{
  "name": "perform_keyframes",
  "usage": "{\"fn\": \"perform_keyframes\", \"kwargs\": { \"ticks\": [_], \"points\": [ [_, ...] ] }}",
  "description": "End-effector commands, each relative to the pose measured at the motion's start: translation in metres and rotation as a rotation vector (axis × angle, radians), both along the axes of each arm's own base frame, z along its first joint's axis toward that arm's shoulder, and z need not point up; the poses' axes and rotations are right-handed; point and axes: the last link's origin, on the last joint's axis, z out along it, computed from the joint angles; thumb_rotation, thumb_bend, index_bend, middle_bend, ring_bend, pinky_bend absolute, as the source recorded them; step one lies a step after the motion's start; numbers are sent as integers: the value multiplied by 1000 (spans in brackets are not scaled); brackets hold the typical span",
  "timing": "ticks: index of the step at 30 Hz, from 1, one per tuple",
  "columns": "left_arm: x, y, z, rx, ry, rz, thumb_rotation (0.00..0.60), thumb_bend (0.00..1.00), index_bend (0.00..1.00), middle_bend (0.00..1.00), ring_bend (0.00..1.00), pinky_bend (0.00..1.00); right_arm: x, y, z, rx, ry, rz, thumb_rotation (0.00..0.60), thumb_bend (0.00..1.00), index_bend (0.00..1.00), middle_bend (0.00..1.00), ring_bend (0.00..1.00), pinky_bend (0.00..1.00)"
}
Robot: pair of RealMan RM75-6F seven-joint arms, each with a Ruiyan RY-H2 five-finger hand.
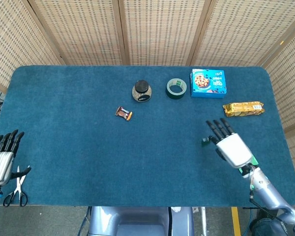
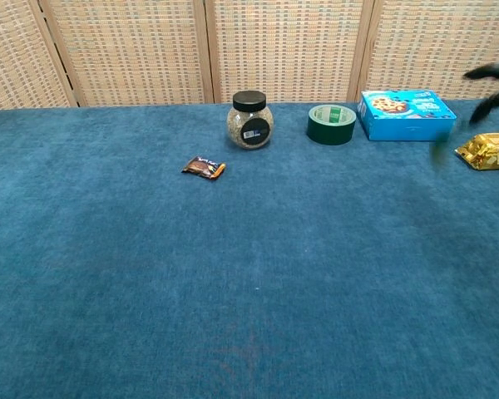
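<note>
My right hand (image 1: pixel 233 149) is raised well above the right side of the table, fingers pointing away from me. A small dark green packet (image 1: pixel 205 141) shows at its thumb side, let go and off the cloth. In the chest view only dark fingertips (image 2: pixel 492 76) show at the top right edge, with the packet a blurred dark streak (image 2: pixel 439 153) below them. My left hand (image 1: pixel 1 158) hangs off the table's front left corner, holding nothing, fingers straight and apart, beside a pair of scissors (image 1: pixel 15 190).
Along the back stand a black-lidded jar (image 1: pixel 141 91), a green tape roll (image 1: pixel 176 88) and a blue cookie box (image 1: pixel 208 82). A gold-wrapped snack (image 1: pixel 243 108) lies at the right. A small brown candy (image 1: pixel 123 113) lies left of centre. A light green packet's edge (image 1: pixel 254 160) peeks from under my right hand.
</note>
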Motion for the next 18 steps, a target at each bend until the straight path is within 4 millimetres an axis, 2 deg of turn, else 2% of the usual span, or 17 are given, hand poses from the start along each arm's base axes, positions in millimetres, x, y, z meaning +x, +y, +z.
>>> {"fn": "perform_keyframes", "kwargs": {
  "ticks": [1,5,10,18],
  "points": [
    [0,-2,3,4,-8,-5,600,0,0,0,0,0,-10,12,19,-49,-107,-91,600,0,0,0,0,29],
    [1,-5,7,15,-21,-16,600,0,0,0,0,0,-18,31,33,-70,-197,-148,600,0,0,0,0,13],
    [0,-8,12,25,-32,-24,600,0,0,0,0,0,-26,52,40,-110,-242,-175,600,0,0,0,0,0],
    [0,-16,22,51,-60,-46,600,0,0,0,0,0,-21,88,41,-173,-351,-182,600,0,0,0,0,0]
  ]
}}
